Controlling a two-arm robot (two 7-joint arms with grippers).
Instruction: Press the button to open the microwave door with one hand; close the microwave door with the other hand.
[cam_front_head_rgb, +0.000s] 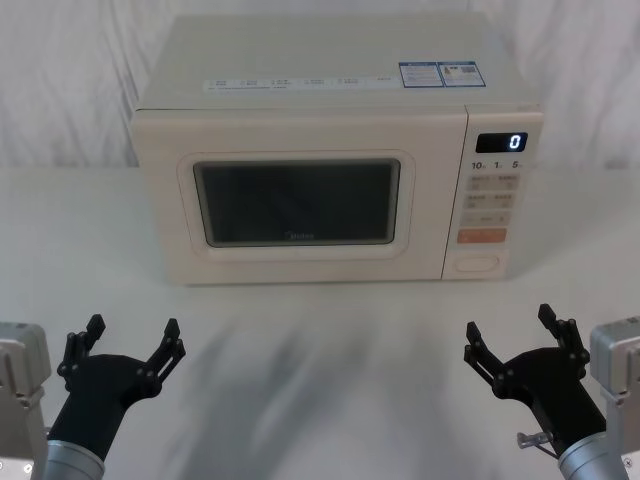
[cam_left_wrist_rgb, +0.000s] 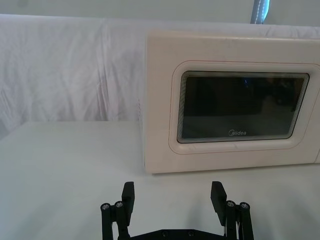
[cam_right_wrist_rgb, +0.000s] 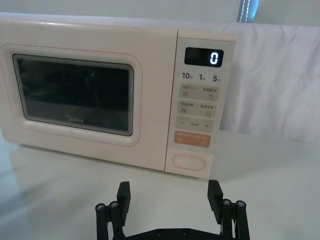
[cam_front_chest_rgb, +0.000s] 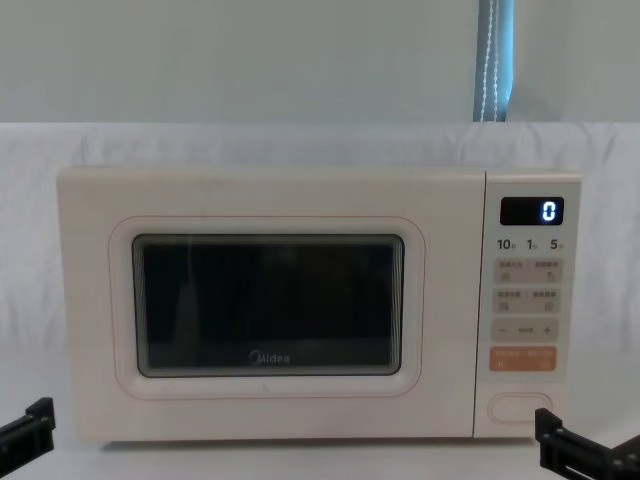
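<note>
The button (cam_front_head_rgb: 477, 264) sits at the bottom of the microwave's control panel (cam_front_head_rgb: 494, 195), directly under the orange key (cam_front_head_rgb: 482, 236) and below the display (cam_front_head_rgb: 502, 142), which reads 0. Nothing touches it. To its left, the microwave door (cam_front_head_rgb: 298, 199) lies shut, flush with the front of the cream microwave (cam_front_head_rgb: 320, 70), its dark window above the grey Midea logo. The microwave stands toward the back of the white worktop (cam_front_head_rgb: 320, 350), with white cloth (cam_front_head_rgb: 60, 70) draped behind it.

Both arms hang low at the near edge of the worktop, well apart from the microwave. The left pincer (cam_front_head_rgb: 130, 340) is in front of the door's left side, its two black fingers spread wide and holding nothing; from its wrist camera the fingertips (cam_left_wrist_rgb: 129, 192) frame the bare worktop before the door. The right pincer (cam_front_head_rgb: 512, 335) is in front of the control panel, likewise open and empty, its fingertips (cam_right_wrist_rgb: 215, 189) pointing toward the button from a distance.
</note>
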